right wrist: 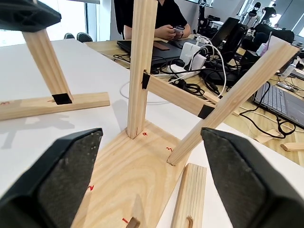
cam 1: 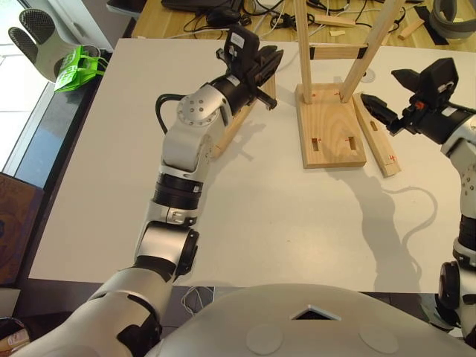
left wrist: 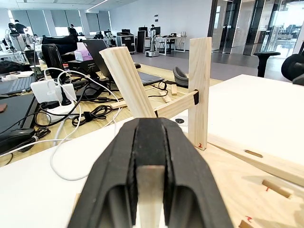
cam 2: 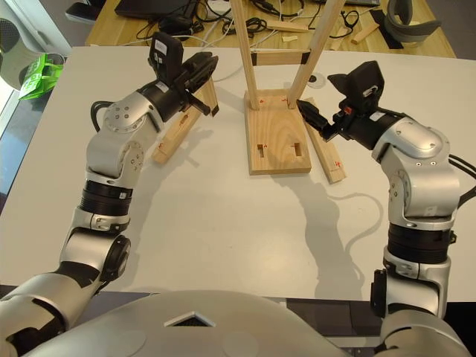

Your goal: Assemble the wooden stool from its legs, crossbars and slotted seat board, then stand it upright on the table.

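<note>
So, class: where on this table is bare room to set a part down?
Free: the table in front of the seat board, to its near edge; the far left corner. Crowded: between left gripper, seat board, loose leg and right gripper.

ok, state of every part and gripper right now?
seat board: flat on table, near slots empty
standing legs: upright in far slots, crossbar joined
held crossbar: tilted, above a leg lying flat
loose leg: flat beside seat board
left gripper: shut on held crossbar
right gripper: open, empty
</note>
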{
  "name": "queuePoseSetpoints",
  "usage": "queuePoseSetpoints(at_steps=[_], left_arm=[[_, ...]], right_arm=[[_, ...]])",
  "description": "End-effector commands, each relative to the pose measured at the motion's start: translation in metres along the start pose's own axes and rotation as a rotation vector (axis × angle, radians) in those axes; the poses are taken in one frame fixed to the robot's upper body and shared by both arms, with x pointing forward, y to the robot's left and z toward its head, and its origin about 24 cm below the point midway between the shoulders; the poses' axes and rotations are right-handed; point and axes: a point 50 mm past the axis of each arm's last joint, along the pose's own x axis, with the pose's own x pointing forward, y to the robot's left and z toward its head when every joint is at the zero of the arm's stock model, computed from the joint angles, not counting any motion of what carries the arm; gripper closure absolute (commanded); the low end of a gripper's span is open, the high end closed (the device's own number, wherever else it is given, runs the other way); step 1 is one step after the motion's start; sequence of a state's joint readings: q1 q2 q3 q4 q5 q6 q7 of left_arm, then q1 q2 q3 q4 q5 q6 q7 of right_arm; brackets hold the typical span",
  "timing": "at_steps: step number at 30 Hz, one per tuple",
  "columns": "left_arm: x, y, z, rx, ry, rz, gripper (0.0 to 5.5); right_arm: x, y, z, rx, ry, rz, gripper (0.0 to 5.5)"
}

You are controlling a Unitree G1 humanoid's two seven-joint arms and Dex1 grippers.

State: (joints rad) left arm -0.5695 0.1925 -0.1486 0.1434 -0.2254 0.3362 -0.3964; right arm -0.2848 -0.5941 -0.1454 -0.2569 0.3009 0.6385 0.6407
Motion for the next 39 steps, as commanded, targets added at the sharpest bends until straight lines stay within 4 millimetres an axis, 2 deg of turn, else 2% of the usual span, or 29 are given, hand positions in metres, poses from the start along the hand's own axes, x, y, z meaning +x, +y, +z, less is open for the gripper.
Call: queuePoseSetpoints(at_steps=[1, 4, 10, 22, 34, 39], left_arm=[[0.000, 0.004, -0.008, 0.094, 0.008, 0.025, 5.09], [0.001, 0.013, -0.010, 0.163, 0.010, 0.038, 5.09], [0.002, 0.024, -0.024, 0.181, 0.041, 0.069, 5.09], [0.002, 0.033, -0.039, 0.268, 0.147, 0.043, 5.09], [-0.002, 0.047, -0.040, 0.308, 0.173, 0.079, 5.09], [-0.003, 0.049, -0.040, 0.234, 0.179, 0.121, 5.09]], right_arm=[[0.003, -0.002, 0.003, 0.023, -0.021, -0.015, 1.67], [0.004, -0.002, 0.004, 0.015, -0.026, -0.014, 1.67], [0.006, 0.000, 0.004, 0.007, -0.036, -0.012, 1.67], [0.009, 0.001, 0.009, -0.004, -0.052, -0.018, 1.67], [0.010, 0.003, 0.010, -0.012, -0.054, -0.017, 1.67], [0.009, 0.003, 0.009, -0.029, -0.050, -0.018, 1.67]])
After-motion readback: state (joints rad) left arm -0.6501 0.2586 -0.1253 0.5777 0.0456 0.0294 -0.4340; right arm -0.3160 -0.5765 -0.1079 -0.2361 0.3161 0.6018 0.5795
